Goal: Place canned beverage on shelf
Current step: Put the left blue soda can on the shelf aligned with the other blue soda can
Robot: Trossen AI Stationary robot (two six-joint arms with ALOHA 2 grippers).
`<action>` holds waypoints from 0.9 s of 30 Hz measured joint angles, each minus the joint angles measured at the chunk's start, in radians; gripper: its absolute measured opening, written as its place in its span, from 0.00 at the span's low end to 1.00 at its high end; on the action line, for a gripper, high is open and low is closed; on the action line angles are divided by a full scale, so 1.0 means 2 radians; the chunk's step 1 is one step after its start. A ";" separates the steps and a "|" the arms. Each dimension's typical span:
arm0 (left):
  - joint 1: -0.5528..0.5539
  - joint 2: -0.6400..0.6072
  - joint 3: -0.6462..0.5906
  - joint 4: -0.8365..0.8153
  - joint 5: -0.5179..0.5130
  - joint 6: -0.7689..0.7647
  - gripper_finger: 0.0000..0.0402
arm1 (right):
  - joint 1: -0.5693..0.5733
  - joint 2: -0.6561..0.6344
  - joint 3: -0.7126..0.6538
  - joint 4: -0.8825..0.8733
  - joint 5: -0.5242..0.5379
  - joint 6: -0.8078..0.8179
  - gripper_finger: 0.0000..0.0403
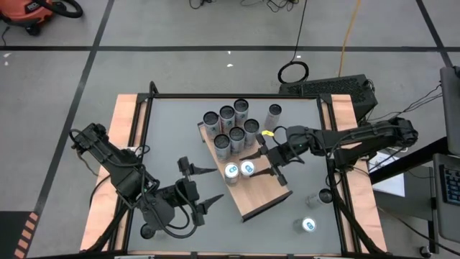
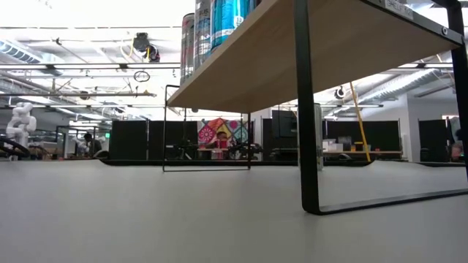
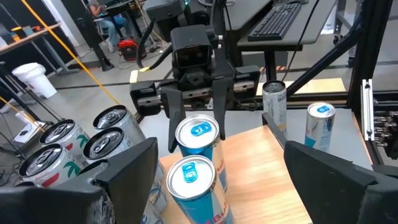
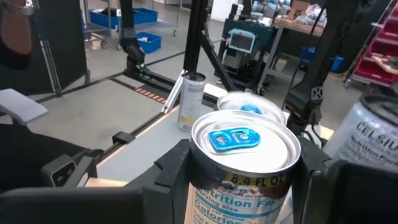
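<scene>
The shelf (image 1: 262, 198) is a light wood board on black legs, lying slantwise at the table's middle; the low view shows it from below (image 2: 292, 51). Several cans (image 1: 230, 126) stand at its far end. Two blue-topped cans stand side by side at its middle (image 1: 231, 171), (image 1: 248, 168). My right gripper (image 1: 264, 167) is closed, level, its fingers on either side of the right-hand blue-topped can (image 4: 245, 162), which stands upright on the board. My left gripper (image 1: 195, 185) is open and empty over the table left of the shelf, facing those two cans (image 3: 193, 180).
A silver can (image 1: 274, 114) stands on the table beyond the shelf's far right. Another silver can (image 1: 325, 196) and a blue-topped can (image 1: 309, 225) stand on the table at the near right. The shelf's black legs (image 2: 307, 131) rise from the tabletop.
</scene>
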 joint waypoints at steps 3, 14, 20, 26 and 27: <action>0.000 0.000 0.000 -0.002 0.003 0.000 0.85 | -0.002 0.000 -0.006 0.005 0.000 0.000 0.32; 0.000 0.000 0.000 -0.003 0.003 0.000 0.85 | -0.005 0.000 -0.015 0.009 0.000 0.010 0.33; 0.000 0.000 0.000 -0.002 0.003 -0.002 0.85 | -0.005 0.000 -0.015 0.007 0.003 0.023 0.43; 0.000 0.000 0.000 -0.003 0.003 -0.010 0.85 | -0.005 0.000 -0.015 0.008 0.015 0.033 0.53; 0.000 0.000 0.000 -0.003 0.003 -0.010 0.85 | -0.005 0.000 -0.015 0.012 0.015 0.033 0.54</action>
